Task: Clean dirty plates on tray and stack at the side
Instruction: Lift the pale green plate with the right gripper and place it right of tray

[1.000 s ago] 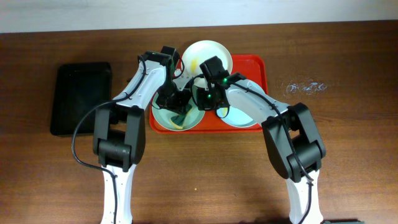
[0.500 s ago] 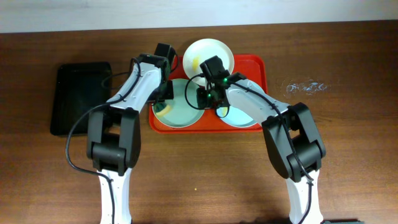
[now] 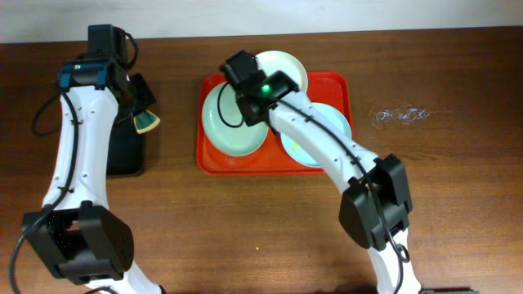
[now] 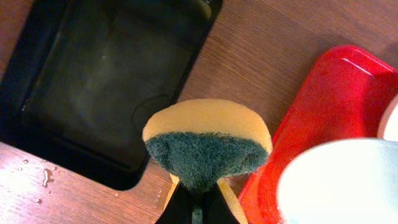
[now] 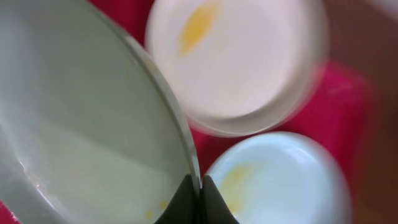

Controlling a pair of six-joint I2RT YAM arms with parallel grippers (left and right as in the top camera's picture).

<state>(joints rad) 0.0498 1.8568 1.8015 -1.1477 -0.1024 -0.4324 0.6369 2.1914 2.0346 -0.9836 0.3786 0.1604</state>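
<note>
My left gripper (image 3: 140, 113) is shut on a yellow sponge with a green scrub face (image 3: 148, 123), held above the right edge of the black tray. The sponge fills the lower middle of the left wrist view (image 4: 208, 146), above the fingers (image 4: 198, 208). My right gripper (image 3: 249, 106) is shut on the rim of a pale mint plate (image 3: 229, 131) at the left of the red tray (image 3: 337, 88); the right wrist view shows the jaws (image 5: 199, 190) pinching that rim (image 5: 81, 124). A white plate (image 3: 286, 67) (image 5: 236, 62) and a pale blue plate (image 3: 319, 143) (image 5: 280, 180) carry yellow smears.
A black tray (image 3: 102, 102) (image 4: 93, 81) lies at the far left, with water drops on the wood beside it. The red tray's corner (image 4: 323, 93) and a plate (image 4: 342, 180) show in the left wrist view. A crumpled clear wrapper (image 3: 400, 115) lies right of the red tray.
My left arm has swung from the red tray far to the left, carrying the sponge to the black tray. My right gripper has shifted up, holding the mint plate's rim.
</note>
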